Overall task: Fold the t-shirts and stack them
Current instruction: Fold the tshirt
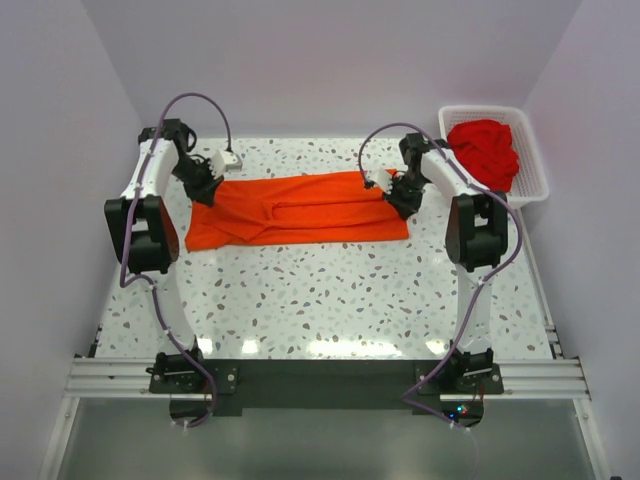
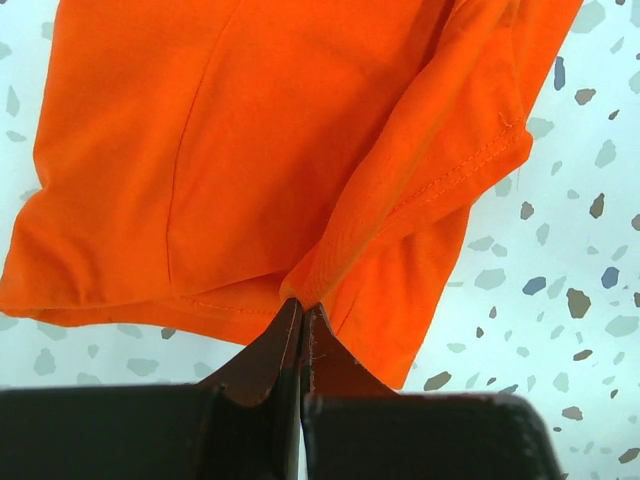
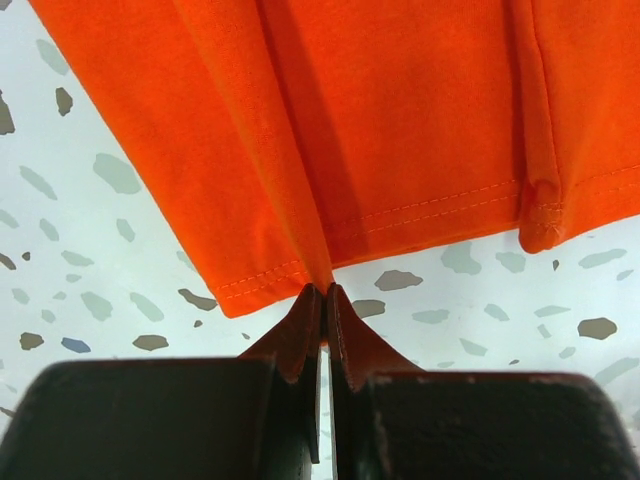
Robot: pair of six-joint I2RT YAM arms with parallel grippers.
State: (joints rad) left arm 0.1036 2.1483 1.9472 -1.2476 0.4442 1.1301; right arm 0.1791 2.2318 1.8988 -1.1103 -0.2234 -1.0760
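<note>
Orange-red t-shirt (image 1: 300, 208) is pinched at opposite ends by left gripper (image 2: 302, 312) and right gripper (image 3: 323, 297); even tension is best held between them.

Left arm (image 1: 140, 225) and right arm (image 1: 478, 230) are stretching toward the surface's (image 1: 330, 300) far edge, left gripper (image 1: 205, 190) and right gripper (image 1: 400, 195) clamping the orange t-shirt (image 1: 300, 210).

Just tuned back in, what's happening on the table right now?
Both arms hold the orange t-shirt, which lies partly folded lengthwise on the table. The left gripper is shut on its left end, the right gripper on the hem at its right end. Deeper red cloth sits bunched in the white basket at the far right, not yet folded.
</note>
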